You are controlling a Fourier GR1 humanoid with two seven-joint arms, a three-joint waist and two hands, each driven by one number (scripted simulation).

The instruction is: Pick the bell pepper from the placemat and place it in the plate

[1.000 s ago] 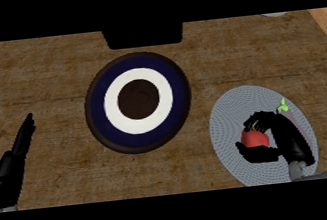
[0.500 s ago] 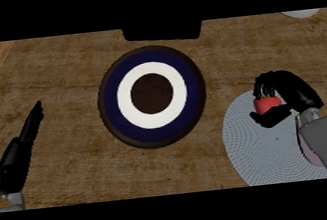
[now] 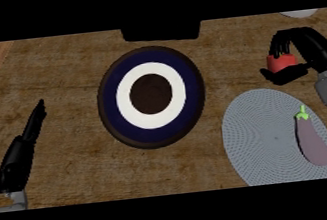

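My right hand (image 3: 303, 53) is at the upper right, above the counter, its fingers and thumb curled round the red bell pepper (image 3: 281, 61). Most of the pepper is hidden by the fingers. The hand is off the grey round placemat (image 3: 262, 137), up and to its right. The plate (image 3: 152, 96), dark blue with a white ring and a dark brown centre, lies in the middle, well to the left of the pepper. My left hand (image 3: 24, 148) rests at the lower left with straight fingers pointing up, holding nothing.
A purple eggplant (image 3: 311, 138) with a green stem lies on the placemat's right side. A black box (image 3: 161, 32) sits at the top edge behind the plate. Part of a pale object (image 3: 302, 13) shows at the top right corner. Wooden counter lies all round.
My right hand has lifted the bell pepper off the placemat and carried it up and away from it. The eggplant is now uncovered. The left hand stays at rest.
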